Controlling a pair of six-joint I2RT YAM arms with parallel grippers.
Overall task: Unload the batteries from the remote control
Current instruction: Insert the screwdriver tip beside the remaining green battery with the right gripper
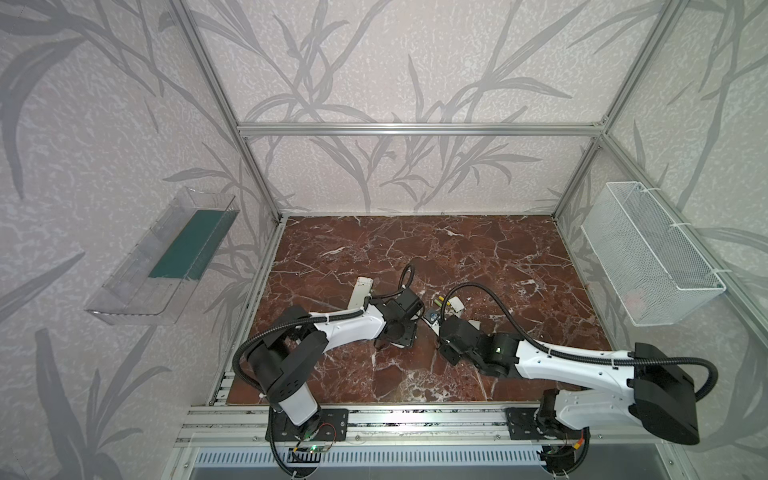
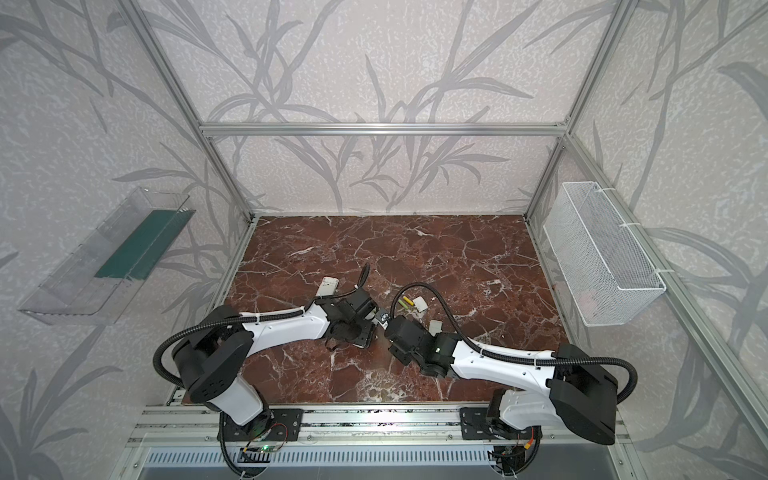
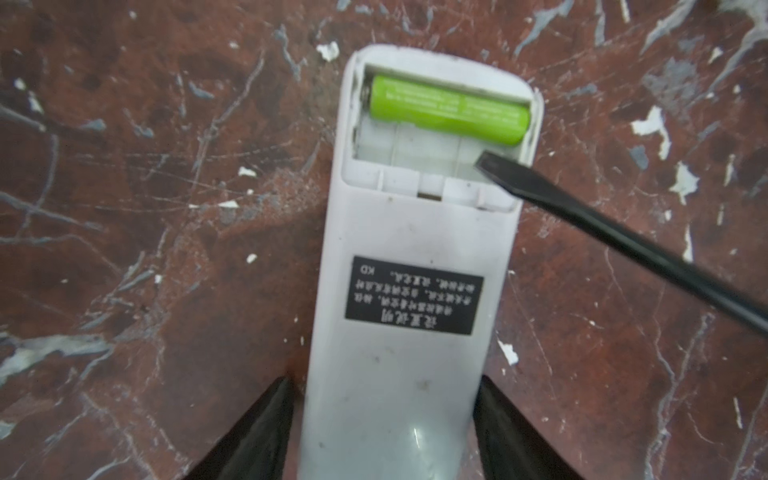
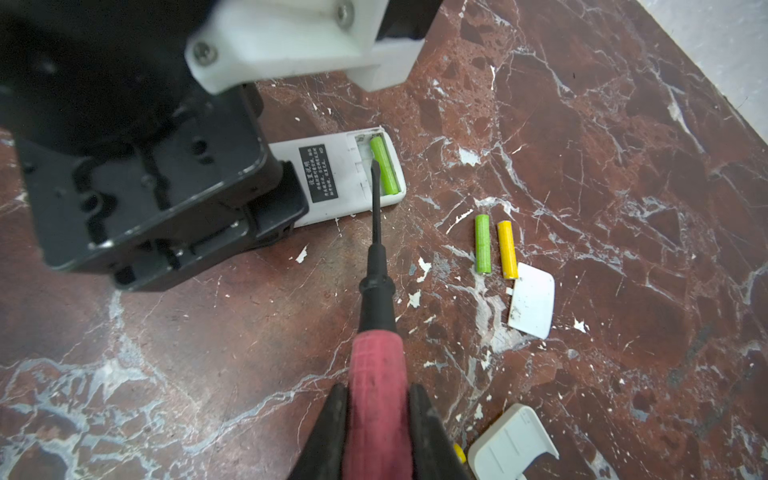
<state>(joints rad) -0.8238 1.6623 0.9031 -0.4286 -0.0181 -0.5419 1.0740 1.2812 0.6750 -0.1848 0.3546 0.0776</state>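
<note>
The left end effector [image 3: 385, 380] straddles the remote control [image 3: 415, 249], jaws at both long edges; contact cannot be told. The right end effector [image 4: 378, 388] clamps the screwdriver [image 4: 376, 291], tip over the vacant bay beside one green battery [image 3: 449, 110]. Two loose batteries [image 4: 482, 244] lie nearby on open counter [image 4: 623, 166].

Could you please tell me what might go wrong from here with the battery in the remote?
The screwdriver tip sits at the empty slot beside the green battery; a hard pry might flick it across the table. Whether the left gripper clamps the remote is unclear; it might shift under the push.
</note>
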